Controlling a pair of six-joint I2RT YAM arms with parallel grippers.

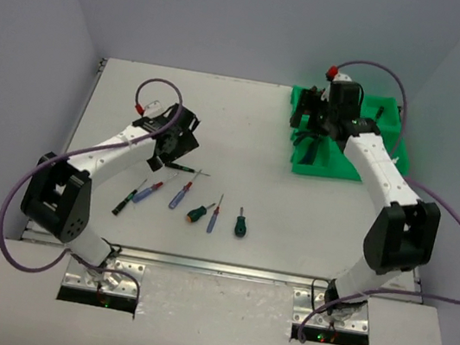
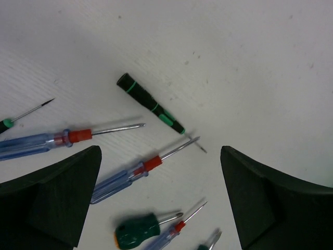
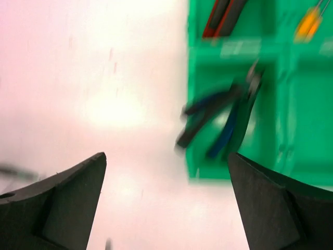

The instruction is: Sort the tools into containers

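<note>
My left gripper (image 1: pixel 167 147) is open and empty above the loose screwdrivers. In the left wrist view, between its fingers (image 2: pixel 52 198), lie a black screwdriver with green bands (image 2: pixel 151 107), two blue-handled screwdrivers with red collars (image 2: pixel 130 174) and a stubby green one (image 2: pixel 136 230). My right gripper (image 1: pixel 310 120) is open and empty over the left side of the green tray (image 1: pixel 328 172). The blurred right wrist view shows blue-handled pliers (image 3: pixel 218 122) hanging over the tray's (image 3: pixel 307 130) left edge. Red-black pliers (image 3: pixel 223 15) and an orange screwdriver (image 3: pixel 309 23) lie in the far compartments.
Several screwdrivers lie in a row on the white table in front of the left arm, from a thin black one (image 1: pixel 129 197) to a green-handled one (image 1: pixel 241 224). Grey walls close in the table at the back and both sides.
</note>
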